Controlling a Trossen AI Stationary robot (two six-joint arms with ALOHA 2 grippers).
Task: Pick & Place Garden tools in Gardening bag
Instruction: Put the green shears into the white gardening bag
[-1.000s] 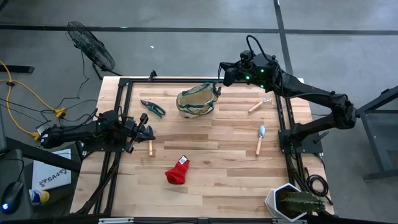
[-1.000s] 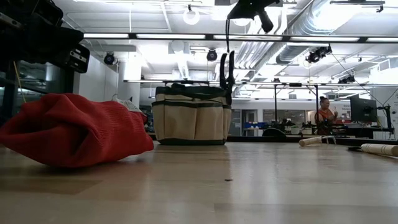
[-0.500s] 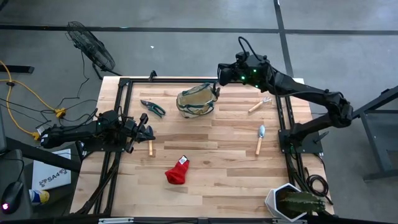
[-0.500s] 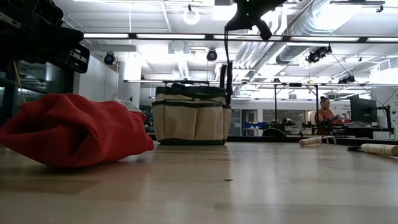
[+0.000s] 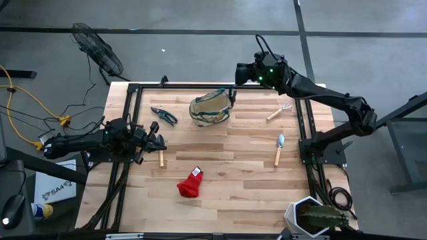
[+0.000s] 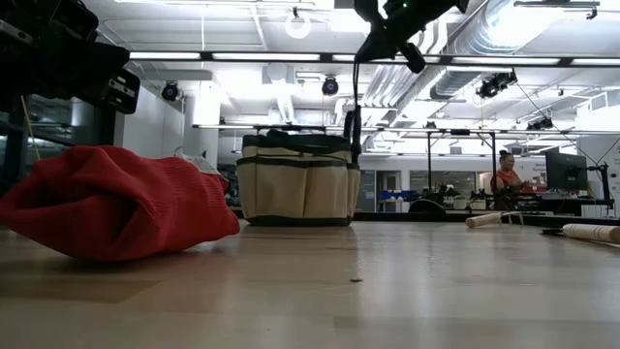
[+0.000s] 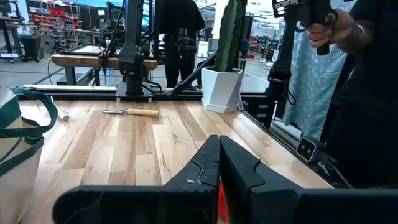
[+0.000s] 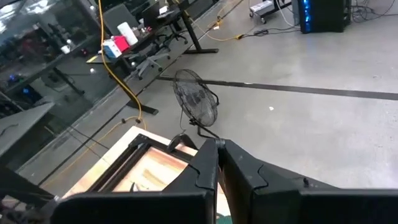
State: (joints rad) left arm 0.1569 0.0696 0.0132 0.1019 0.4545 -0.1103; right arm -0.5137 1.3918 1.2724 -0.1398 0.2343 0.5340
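The canvas bag (image 5: 211,109) sits just below the right pincer (image 5: 238,72), which hangs clenched on a thin dark rod (image 6: 355,107) dangling at the bag's rim. Left pincer (image 5: 159,142) waits clenched, empty. Unbagged: red cloth (image 5: 189,183), shears (image 5: 163,115), trowel (image 5: 279,148), fork (image 5: 277,112). Early going, I'd say, most tools remain.

Gardening bag (image 7: 18,149) cut off at left wrist view's edge, red fabric (image 7: 221,202) mostly hidden behind pincer fingers (image 7: 205,171)
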